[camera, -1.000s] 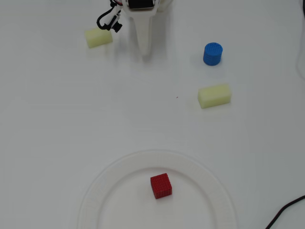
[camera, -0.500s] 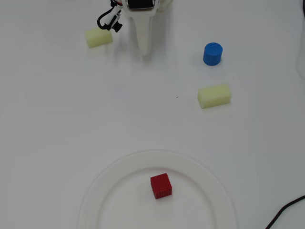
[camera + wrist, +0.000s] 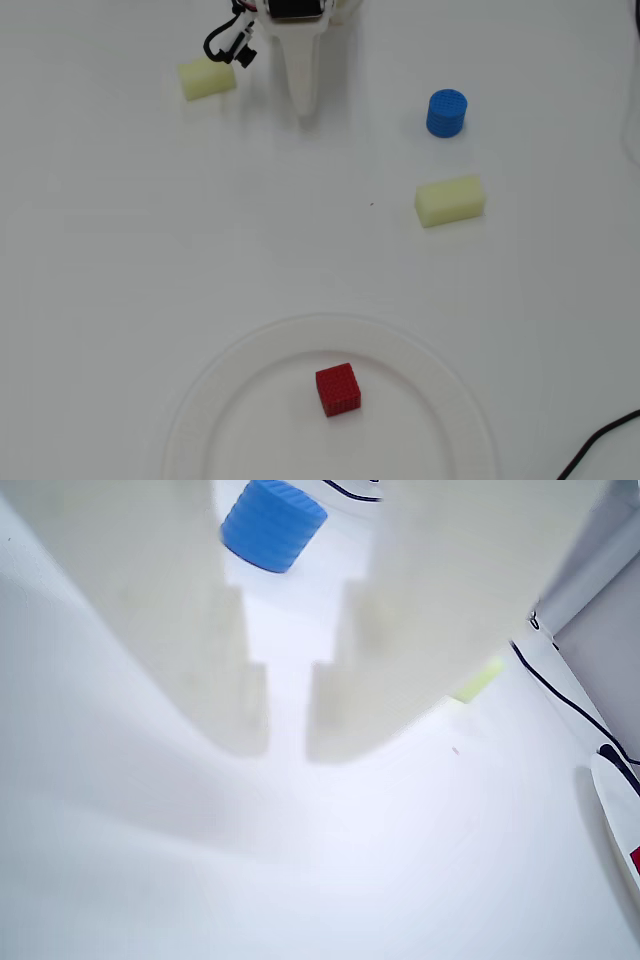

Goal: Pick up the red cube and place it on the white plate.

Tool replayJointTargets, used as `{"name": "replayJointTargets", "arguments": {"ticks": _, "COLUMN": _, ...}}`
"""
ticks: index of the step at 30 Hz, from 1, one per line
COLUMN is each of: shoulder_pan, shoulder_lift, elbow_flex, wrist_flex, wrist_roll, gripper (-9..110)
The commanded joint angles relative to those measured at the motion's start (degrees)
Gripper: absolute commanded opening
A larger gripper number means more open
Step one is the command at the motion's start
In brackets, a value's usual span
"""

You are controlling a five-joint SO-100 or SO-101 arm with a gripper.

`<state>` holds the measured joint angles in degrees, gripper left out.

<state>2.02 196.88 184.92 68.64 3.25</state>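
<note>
The red cube point(image 3: 338, 389) sits on the white plate point(image 3: 230, 372) (job looks done). The hand point(image 3: 287, 742) is nearly closed, holding nothing; it should just rest away.

The red cube point(image 3: 338, 389) has a rough, matt surface with a fine grid texture. The white plate point(image 3: 215, 400) at the table's point(image 3: 120, 260) near edge looks like thin matt disposable ware with a finely ribbed rim. The blue cylinder point(image 3: 446, 113) shows ridged matt plastic. The pale yellow blocks point(image 3: 450, 200) look soft and foam-like. The gripper point(image 3: 288, 742) fingers are matt off-white plastic.
</note>
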Motion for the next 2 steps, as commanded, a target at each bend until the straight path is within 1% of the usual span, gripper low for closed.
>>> {"name": "replayJointTargets", "arguments": {"ticks": 1, "shoulder_pan": 0.0, "shoulder_lift": 0.4, "elbow_flex": 0.5, "wrist_flex": 0.3, "wrist_roll": 0.3, "gripper": 3}}
{"name": "replayJointTargets", "arguments": {"ticks": 2, "shoulder_pan": 0.0, "shoulder_lift": 0.4, "elbow_flex": 0.5, "wrist_flex": 0.3, "wrist_roll": 0.3, "gripper": 3}}
